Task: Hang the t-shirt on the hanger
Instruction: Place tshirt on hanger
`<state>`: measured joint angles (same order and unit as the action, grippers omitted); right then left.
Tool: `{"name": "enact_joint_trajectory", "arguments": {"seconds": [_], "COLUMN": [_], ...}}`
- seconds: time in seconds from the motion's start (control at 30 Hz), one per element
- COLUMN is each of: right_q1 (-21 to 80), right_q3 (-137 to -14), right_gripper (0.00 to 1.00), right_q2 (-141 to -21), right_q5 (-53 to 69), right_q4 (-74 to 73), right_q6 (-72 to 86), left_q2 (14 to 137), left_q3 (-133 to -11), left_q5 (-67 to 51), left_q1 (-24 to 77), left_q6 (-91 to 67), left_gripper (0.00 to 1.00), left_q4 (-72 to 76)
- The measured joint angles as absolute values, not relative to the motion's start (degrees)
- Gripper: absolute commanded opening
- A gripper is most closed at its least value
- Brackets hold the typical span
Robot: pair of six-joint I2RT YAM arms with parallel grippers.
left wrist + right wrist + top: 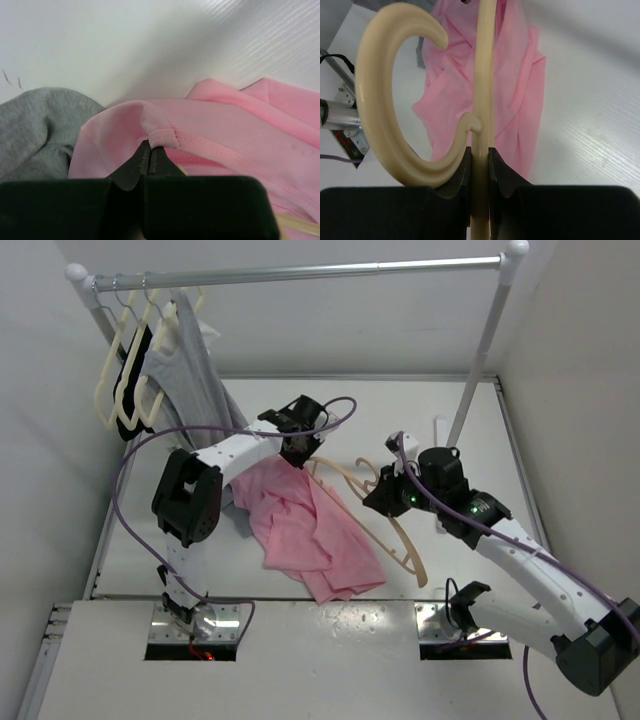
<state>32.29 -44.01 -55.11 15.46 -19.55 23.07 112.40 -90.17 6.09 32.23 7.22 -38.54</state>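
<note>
The light pink t-shirt (pixel 305 525) lies crumpled on the white table, its top edge lifted. My left gripper (pixel 297 450) is shut on the shirt's stitched collar (pixel 162 138), seen close in the left wrist view. The peach-tan hanger (pixel 395 535) lies slanted to the right of the shirt, one arm reaching into the fabric. My right gripper (pixel 385 490) is shut on the hanger's frame (pixel 481 100) just beside its curved hook (pixel 375 100). The pink shirt (pixel 520 100) shows behind the hanger in the right wrist view.
A metal rail (pixel 300 272) on a white post (pixel 480 360) spans the back. Cream-white hangers (pixel 125 370) and a grey sleeveless garment (pixel 185 370) hang at its left end; the grey fabric (pixel 35 130) lies left of the collar. Walls close both sides.
</note>
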Motion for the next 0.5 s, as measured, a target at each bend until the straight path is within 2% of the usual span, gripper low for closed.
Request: {"name": "enact_joint_trajectory", "arguments": {"seconds": [0.5], "right_q1": [32.4], "right_q3": [-43.4], "right_gripper": [0.0], "right_q2": [-61.0], "right_q5": [14.7], "right_q4": [-19.3], "right_q6": [23.1], "left_q2": [112.4], "left_q3": [-90.3], "left_q5": [5.9], "left_q1": [32.2], "left_q6": [6.6], "left_gripper": [0.0], "left_q4": [-39.2]}}
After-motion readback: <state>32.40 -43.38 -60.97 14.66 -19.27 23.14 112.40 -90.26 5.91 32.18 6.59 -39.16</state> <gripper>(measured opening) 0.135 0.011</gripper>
